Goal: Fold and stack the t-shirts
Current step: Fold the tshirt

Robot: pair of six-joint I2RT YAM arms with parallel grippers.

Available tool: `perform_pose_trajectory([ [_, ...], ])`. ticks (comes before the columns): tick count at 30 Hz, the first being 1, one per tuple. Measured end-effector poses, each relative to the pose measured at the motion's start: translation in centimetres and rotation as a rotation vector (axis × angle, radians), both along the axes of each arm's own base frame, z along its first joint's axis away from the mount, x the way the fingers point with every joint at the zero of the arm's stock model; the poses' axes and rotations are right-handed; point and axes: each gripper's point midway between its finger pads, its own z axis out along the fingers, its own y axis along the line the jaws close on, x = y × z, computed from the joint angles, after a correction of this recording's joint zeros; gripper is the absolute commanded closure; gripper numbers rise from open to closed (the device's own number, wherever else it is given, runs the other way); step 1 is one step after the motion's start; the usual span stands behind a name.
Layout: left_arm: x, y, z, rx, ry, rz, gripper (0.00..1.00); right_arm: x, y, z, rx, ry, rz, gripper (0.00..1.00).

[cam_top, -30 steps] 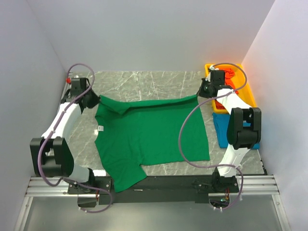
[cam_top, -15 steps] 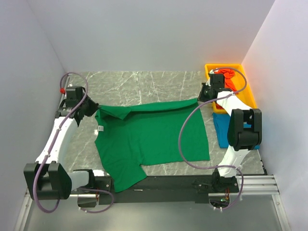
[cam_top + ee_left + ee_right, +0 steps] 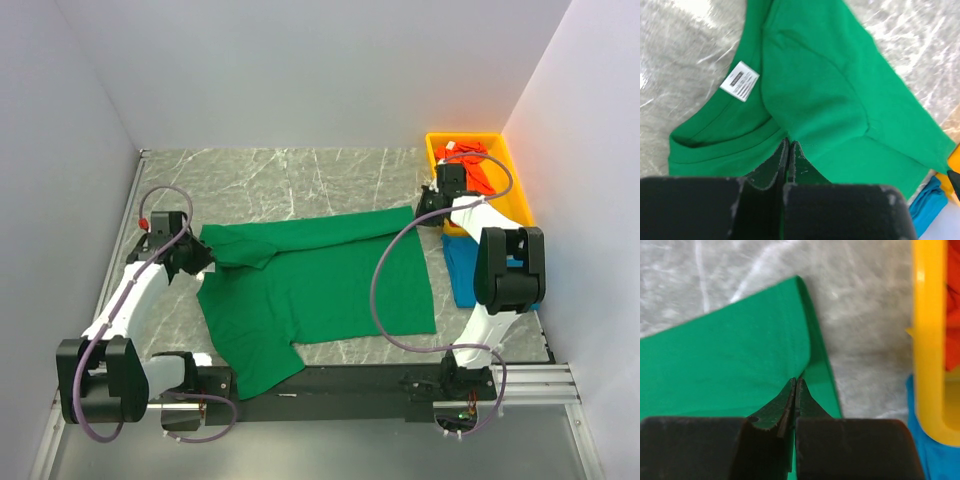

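Note:
The green t-shirt (image 3: 320, 285) lies spread on the marble table, its far edge lifted and folded toward the near side. My left gripper (image 3: 200, 260) is shut on the shirt's fabric beside the collar (image 3: 789, 142); the white neck label (image 3: 740, 81) shows in the left wrist view. My right gripper (image 3: 424, 204) is shut on the shirt's far right corner (image 3: 796, 381). The blue t-shirt (image 3: 460, 272) lies folded at the right, partly under the right arm. The orange-red t-shirt (image 3: 478, 165) lies in the yellow bin (image 3: 517, 190).
The yellow bin stands at the far right corner, close to my right gripper; its wall (image 3: 927, 340) fills the right of the right wrist view. White walls close in three sides. Bare marble (image 3: 290, 180) lies beyond the green shirt.
My left gripper has moved toward the near side, pulling the shirt's far left part over the collar; the label still shows in the top view. The right gripper has shifted slightly nearer with its corner.

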Motion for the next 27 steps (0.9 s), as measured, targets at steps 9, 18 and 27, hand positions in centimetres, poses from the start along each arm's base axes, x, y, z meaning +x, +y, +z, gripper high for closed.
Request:
perform_pose_trajectory([
  [9,-1.1,-0.1,-1.9,-0.002,0.035,-0.001,0.99,-1.1,-1.3,0.0,0.005,0.014,-0.069,1.00],
  [18,-1.9,-0.1,-3.5,-0.002,0.056,-0.002,0.95,-1.4,-1.1,-0.6,0.028,0.036,-0.087,0.87],
  [27,-3.2,-0.1,-4.3,0.003,0.078,-0.009,0.46,-3.1,-0.9,-2.2,0.043,0.110,-0.103,0.51],
])
